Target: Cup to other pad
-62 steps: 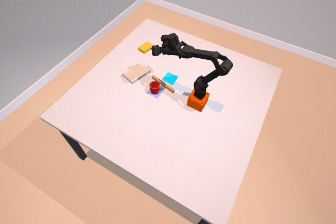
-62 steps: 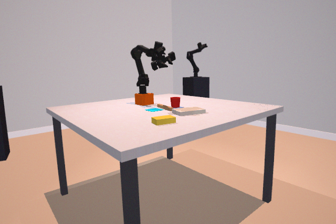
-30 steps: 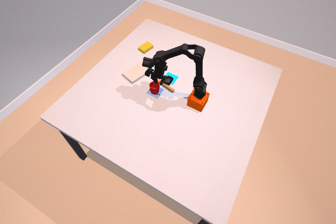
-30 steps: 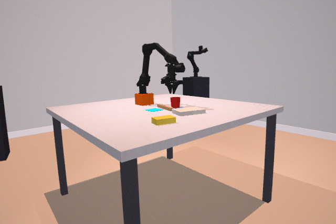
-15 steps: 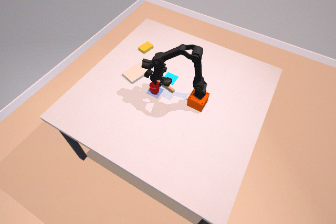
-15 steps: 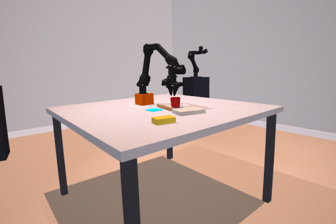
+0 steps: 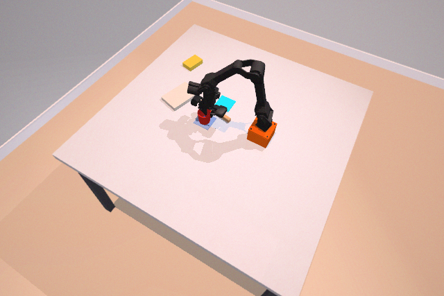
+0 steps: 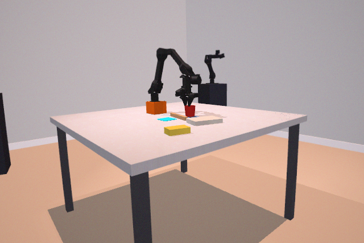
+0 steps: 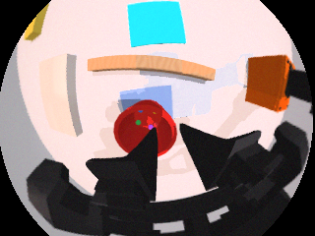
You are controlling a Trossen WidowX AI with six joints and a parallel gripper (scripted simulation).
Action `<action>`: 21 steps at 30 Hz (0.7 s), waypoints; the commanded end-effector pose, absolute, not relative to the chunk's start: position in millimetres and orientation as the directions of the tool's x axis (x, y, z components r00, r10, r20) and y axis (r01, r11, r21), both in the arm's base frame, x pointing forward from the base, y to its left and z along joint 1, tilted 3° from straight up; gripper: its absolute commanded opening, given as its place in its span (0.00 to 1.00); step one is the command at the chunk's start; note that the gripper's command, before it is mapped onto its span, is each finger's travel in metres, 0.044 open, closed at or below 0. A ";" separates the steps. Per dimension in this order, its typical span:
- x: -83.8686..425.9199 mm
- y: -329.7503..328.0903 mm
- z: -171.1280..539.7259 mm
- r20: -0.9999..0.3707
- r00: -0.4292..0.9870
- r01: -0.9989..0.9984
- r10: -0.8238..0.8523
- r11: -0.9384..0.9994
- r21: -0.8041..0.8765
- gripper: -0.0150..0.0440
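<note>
Top view: red cup point(image 7: 204, 118) point(image 8: 190, 111) point(image 9: 127, 140) upright on the blue pad point(image 7: 209, 123) point(image 9: 164, 95), well in from the left edge of the counter point(image 7: 250, 195) point(image 8: 117, 140) point(image 9: 103, 29). Marbles point(image 9: 138, 122) inside. Gripper point(image 7: 207, 111) point(image 8: 187, 105) point(image 9: 168, 128) points down at the cup, fingers partly apart, clamped on nothing. Cyan pad point(image 7: 225, 102) point(image 8: 166, 119) point(image 9: 157, 24) lies beyond a wooden strip point(image 7: 225, 118) point(image 8: 177, 115) point(image 9: 148, 64), toward the counter's far corner. Yellow block point(image 7: 192, 62) point(image 8: 177, 130) point(image 9: 35, 25) nearer the left edge.
</note>
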State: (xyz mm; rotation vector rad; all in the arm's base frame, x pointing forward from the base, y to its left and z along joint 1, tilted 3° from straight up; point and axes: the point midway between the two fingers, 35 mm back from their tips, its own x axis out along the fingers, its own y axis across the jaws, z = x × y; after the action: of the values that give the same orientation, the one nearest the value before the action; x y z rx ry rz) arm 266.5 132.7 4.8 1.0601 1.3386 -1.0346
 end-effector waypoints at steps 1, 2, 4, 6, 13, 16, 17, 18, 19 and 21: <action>264.1 132.6 -4.1 -0.999 -0.020 0.976 0.033 0.216 -0.013 0.50; 264.0 132.6 -5.7 -0.999 -0.020 0.976 0.033 0.216 -0.013 0.50; 263.7 132.6 -9.0 -0.999 -0.020 0.976 0.033 0.216 -0.013 0.50; 263.4 132.6 -12.2 -0.999 -0.020 0.976 0.033 0.216 -0.013 0.50; 262.3 132.5 -20.9 -0.999 -0.021 0.976 0.032 0.216 -0.013 0.50; 262.3 132.5 -20.9 -0.999 -0.021 0.976 0.032 0.216 -0.013 0.50; 262.3 132.5 -20.9 -0.999 -0.021 0.976 0.032 0.216 -0.013 0.50; 262.3 132.5 -20.9 -0.999 -0.021 0.976 0.032 0.216 -0.013 0.50; 262.3 132.5 -20.9 -0.999 -0.021 0.976 0.032 0.216 -0.013 0.50; 263.6 132.4 -19.2 -0.999 -0.018 0.975 0.030 0.222 -0.011 0.42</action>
State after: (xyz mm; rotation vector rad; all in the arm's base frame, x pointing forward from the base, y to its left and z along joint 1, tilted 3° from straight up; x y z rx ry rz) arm 263.3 132.3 -19.5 1.0574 1.3406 -1.0379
